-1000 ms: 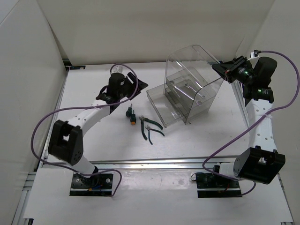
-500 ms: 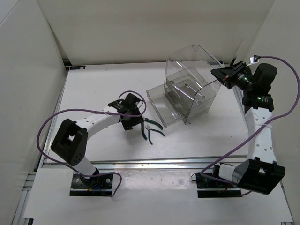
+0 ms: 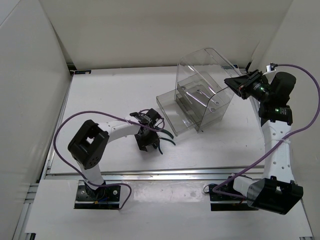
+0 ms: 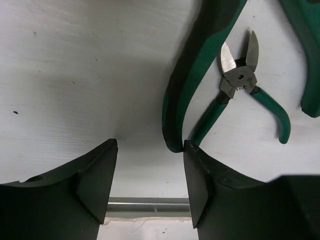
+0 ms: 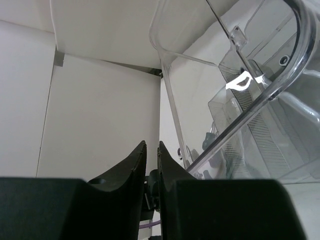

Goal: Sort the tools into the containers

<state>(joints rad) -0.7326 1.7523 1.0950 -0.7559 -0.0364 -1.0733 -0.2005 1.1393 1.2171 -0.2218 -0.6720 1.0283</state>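
**While the left end effector sits over the pliers, the clear bin stands open by the right one**

Where the table (image 3: 100, 95) runs toward its far right, the tall clear plastic bin (image 3: 215, 107) stands with its rounded lid raised. Its stepped inner compartments face the left arm, and the lowest tray juts out at the front. On an upper step lies a thin silvery piece (image 3: 200, 93), too faint through the plastic to name. The other steps cannot be read for contents.

The right end effector (image 3: 231, 81) is up at the bin's right rim. Its wrist view shows the fingers all but together, with only a thin slit between them and nothing in it (image 5: 150, 155). The bin's curved edge (image 5: 280, 65) is just ahead.

The left end effector (image 3: 148, 141) is low over the table in front of the bin, fingers apart (image 4: 150, 170). The green-handled pliers (image 4: 192, 85) lie on the table, outside the bin. One handle's end lies just inside the gap, beside one finger (image 4: 200, 185). Small green-handled cutters (image 4: 239, 77) lie between the pliers' two handles, silver tips parted.
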